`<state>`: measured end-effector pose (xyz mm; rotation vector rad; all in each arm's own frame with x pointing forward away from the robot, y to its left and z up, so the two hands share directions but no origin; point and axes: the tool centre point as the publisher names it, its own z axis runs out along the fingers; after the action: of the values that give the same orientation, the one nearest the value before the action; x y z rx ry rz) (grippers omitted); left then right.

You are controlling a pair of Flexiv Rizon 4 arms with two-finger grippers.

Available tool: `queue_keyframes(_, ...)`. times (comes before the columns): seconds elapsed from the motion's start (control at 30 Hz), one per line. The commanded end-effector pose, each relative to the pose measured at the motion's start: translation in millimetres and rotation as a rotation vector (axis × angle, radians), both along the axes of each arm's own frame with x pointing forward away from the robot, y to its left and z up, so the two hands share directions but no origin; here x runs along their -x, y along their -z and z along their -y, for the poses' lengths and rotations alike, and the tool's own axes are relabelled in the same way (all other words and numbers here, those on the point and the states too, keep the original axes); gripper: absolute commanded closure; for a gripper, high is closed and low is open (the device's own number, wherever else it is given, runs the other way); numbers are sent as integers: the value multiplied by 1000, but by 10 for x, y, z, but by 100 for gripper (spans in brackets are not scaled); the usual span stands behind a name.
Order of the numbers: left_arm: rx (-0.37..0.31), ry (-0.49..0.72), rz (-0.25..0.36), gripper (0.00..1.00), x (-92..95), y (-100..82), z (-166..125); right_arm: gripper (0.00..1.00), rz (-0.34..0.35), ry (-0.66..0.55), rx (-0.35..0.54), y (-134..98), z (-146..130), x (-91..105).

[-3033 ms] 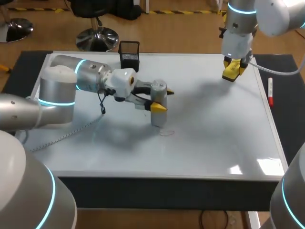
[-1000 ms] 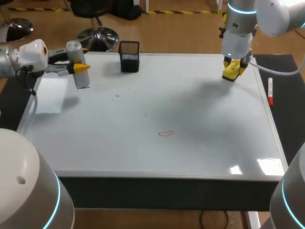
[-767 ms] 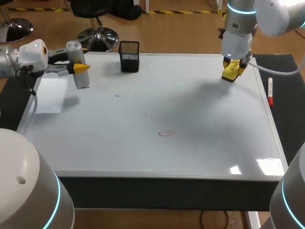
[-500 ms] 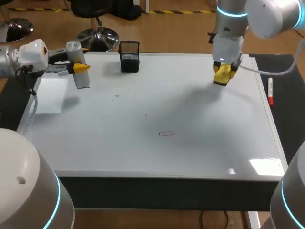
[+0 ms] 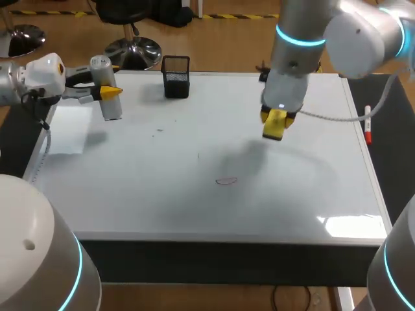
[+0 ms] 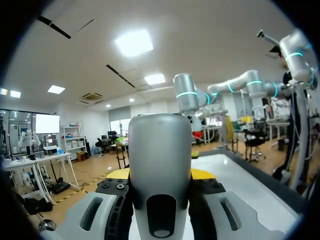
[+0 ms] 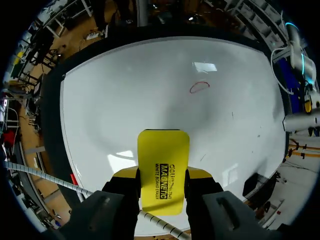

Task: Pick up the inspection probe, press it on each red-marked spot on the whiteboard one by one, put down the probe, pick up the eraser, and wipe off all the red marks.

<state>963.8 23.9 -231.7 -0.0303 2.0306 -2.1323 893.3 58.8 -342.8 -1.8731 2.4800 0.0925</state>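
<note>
A grey cylindrical inspection probe (image 5: 111, 107) hangs upright over the whiteboard's (image 5: 292, 194) far left corner, and my left gripper (image 5: 109, 81) is shut on it. In the left wrist view the probe (image 6: 160, 155) fills the gap between the fingers. My right gripper (image 5: 275, 120) is shut on a yellow eraser (image 5: 273, 129) above the board's middle right. One red loop mark (image 5: 225, 181) lies on the board, nearer the front than the eraser. In the right wrist view the eraser (image 7: 163, 165) points toward the red mark (image 7: 200, 87), well ahead of it.
A black mesh cup (image 5: 176, 76) stands at the board's far edge. A red marker (image 5: 367, 124) lies on the black table right of the board. A patch of glare lies near the left edge. Small dark specks (image 5: 198, 155) dot the board.
My right arm has carried the eraser left and toward the front, closer to the red mark. Three seconds ago the left arm held the probe by that mark; it has withdrawn to the far left.
</note>
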Motion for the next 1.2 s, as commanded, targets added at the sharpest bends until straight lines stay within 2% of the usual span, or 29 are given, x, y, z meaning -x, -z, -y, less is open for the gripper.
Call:
queue_keyframes(0.03,0,-2,2,100,6,-10,3,100,95,-29,44,-14,-301,369)
queue_keyframes(0.17,0,-2,2,100,6,-10,3,100,66,-67,-25,21,-577,579)
queue_keyframes(0.3,0,-2,2,100,6,-10,3,100,36,-121,6,152,-833,743)
queue_keyframes(0.6,0,-2,2,100,6,-10,3,100,-2,-192,-8,332,-1273,1032)
queue_keyframes(0.67,0,-2,2,100,6,-10,3,100,-6,-215,-53,379,-1381,1072)
queue_keyframes(0.87,0,-2,2,100,6,-10,3,100,-34,-276,-41,512,-1618,1114)
queue_keyframes(1.2,0,-2,2,100,6,-10,3,100,-52,-277,-29,690,-1673,1113)
